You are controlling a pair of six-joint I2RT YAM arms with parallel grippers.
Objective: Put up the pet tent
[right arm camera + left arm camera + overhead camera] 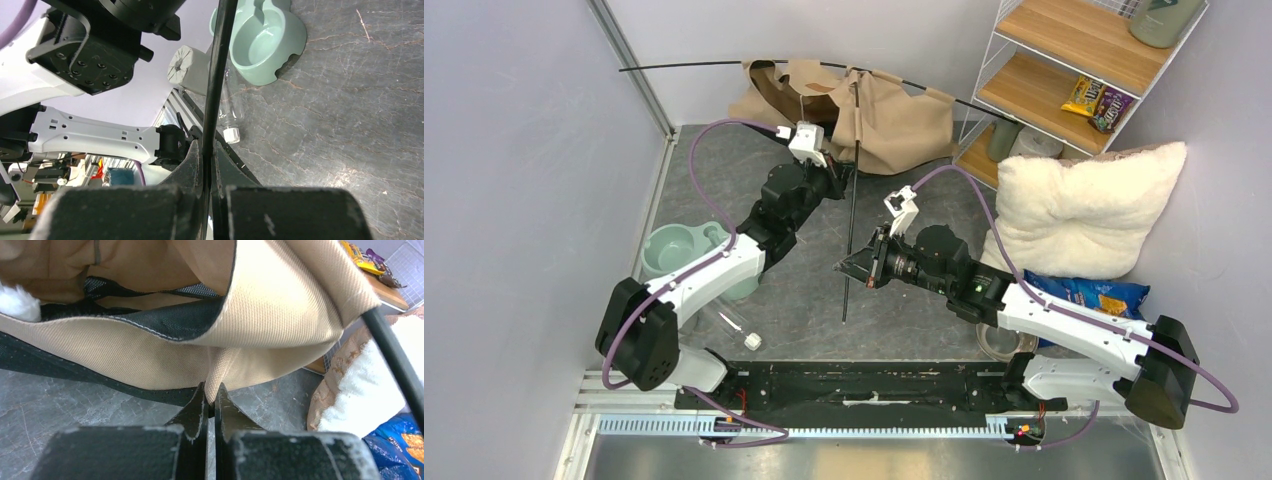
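1. The left claw (211,392) is closed, its tips pinching a hanging fold of tan cloth at the lower edge of the pet tent (280,305).
2. The pet tent lies slumped on the grey desk (804,290), directly ahead of and above the left claw. The tent's black mesh base stretches away to the claw's left.
3. The right claw (207,150) is clamped shut around a thin black pole (218,70), which runs straight out past its tips.
4. From above, this pole reaches from the tent cloth just beside the left claw, passes through the right claw, and ends in the air a little beyond it, toward the arm bases.
5. A second pole (694,64) arches over the tent, on the far side of the left claw.
6. A green bowl (287,42) sits beyond the right claw's tips, with a clear bottle (227,112) lying between them.
7. A fluffy white pillow (370,390) lies off to the left claw's right.
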